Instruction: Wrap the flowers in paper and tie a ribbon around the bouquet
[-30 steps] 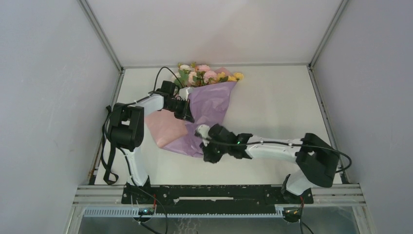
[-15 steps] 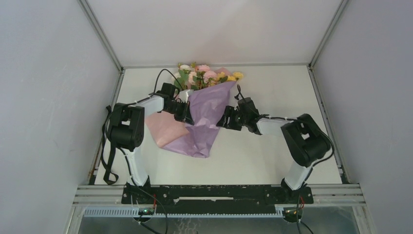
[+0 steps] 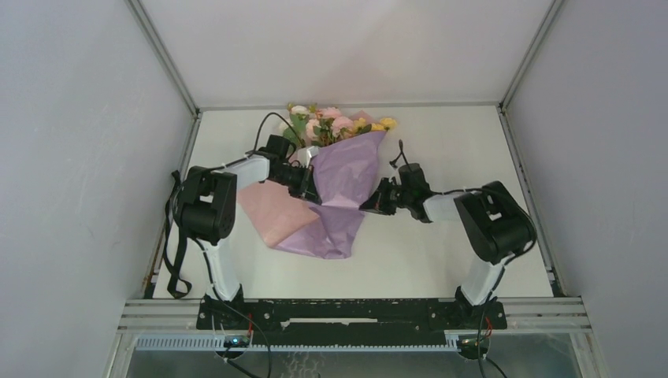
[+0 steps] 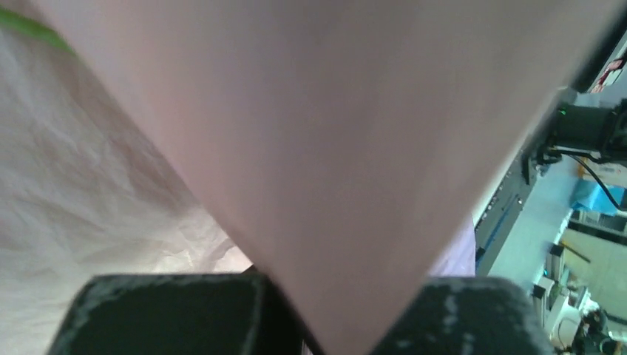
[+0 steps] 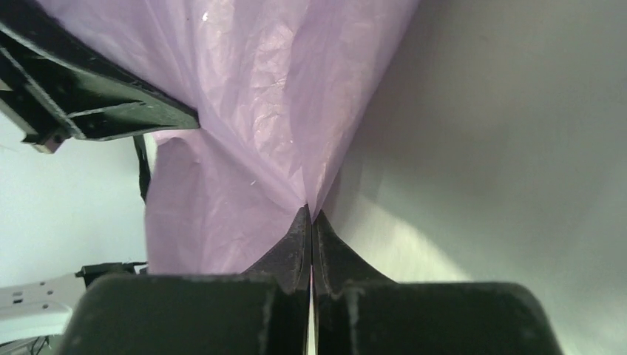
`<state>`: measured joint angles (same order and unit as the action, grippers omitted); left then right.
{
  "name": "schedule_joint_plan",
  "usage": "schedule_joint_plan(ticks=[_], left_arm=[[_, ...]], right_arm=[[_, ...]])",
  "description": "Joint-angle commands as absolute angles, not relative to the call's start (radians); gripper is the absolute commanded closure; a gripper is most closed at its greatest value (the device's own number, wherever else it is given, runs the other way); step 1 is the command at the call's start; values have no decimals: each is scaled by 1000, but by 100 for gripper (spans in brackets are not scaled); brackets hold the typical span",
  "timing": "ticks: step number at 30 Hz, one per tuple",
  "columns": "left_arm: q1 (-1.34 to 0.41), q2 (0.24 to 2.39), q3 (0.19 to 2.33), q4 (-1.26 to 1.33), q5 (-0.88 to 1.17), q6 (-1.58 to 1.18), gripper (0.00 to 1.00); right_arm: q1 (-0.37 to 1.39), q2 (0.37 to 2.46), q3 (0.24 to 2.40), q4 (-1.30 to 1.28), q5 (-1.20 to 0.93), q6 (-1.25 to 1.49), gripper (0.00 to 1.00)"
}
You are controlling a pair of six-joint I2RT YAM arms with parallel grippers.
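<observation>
The flowers lie at the back of the table, their heads sticking out of the lilac paper. The paper's pale pink side spreads out to the left. My left gripper is at the cone's left edge, shut on the paper; the pink sheet fills its view and runs down between the fingers. A green stalk shows at the top left. My right gripper is at the cone's right edge, its tips pinched shut on the purple paper. The ribbon is at the table's left edge.
Grey walls and metal corner posts close in the white table on three sides. A black rail with the arm bases runs along the near edge. The left arm's black body shows in the right wrist view.
My right arm left the paper's lower front corner, swung back to the cone's right edge, opened and shut on the paper there. The left gripper kept its hold; the cone shifted slightly.
</observation>
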<state>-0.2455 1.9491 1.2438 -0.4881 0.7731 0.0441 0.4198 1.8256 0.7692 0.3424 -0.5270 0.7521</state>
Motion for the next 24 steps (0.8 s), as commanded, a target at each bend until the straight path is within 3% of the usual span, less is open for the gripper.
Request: schedule_joint_plan(ticks=[1, 4, 6, 12, 16, 20, 24], left_arm=[[-276, 1967, 1292, -507, 776, 98, 100], [-312, 2007, 1330, -511, 782, 90, 100], [-323, 2023, 1343, -515, 791, 82, 100], [-318, 2028, 1314, -478, 783, 64, 100], [-317, 2043, 1315, -468, 801, 47, 100], [-315, 2042, 1310, -462, 794, 44, 100], [-307, 2039, 1307, -462, 790, 40, 100]], right_arm=[[324, 1672, 665, 268, -490, 660, 100], [303, 1606, 639, 179, -467, 599, 99], [280, 1553, 637, 104, -441, 561, 82], [298, 1297, 687, -111, -250, 442, 71], [478, 1289, 700, -64, -269, 442, 81], [621, 1423, 715, 89, -455, 509, 95], [718, 1593, 766, 105, -522, 497, 100]])
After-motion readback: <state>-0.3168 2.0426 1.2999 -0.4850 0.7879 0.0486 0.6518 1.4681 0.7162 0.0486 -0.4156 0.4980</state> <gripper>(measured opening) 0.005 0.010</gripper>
